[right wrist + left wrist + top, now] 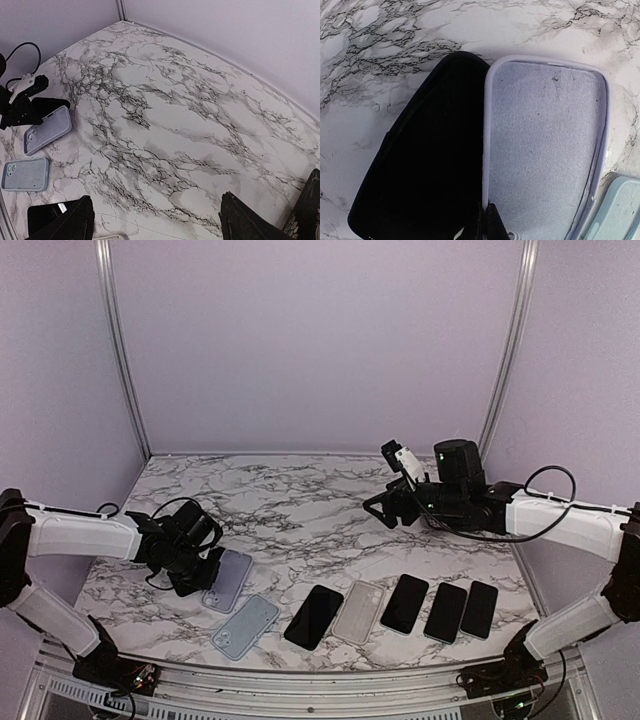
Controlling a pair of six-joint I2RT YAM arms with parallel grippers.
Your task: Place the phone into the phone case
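Left gripper [486,220] clenched, apparently pinching rim of lavender phone case [545,150] on side facing black phone [425,160]. Phone lies touching case on marble table [470,25]. Likely step: steadying case. Best done by holding rim firm and keeping case flat, cavity up, so phone enters corner first. Right gripper [157,200] hangs above mid-table, jaws wide, holding nothing.

We see a table top [420,30] that looks like white marble with black veins, smooth and a bit shiny. The lilac phone case [545,150] has a soft, fuzzy inside like cloth and a smooth rubbery rim. The pale blue case [615,210] looks smooth and matt.
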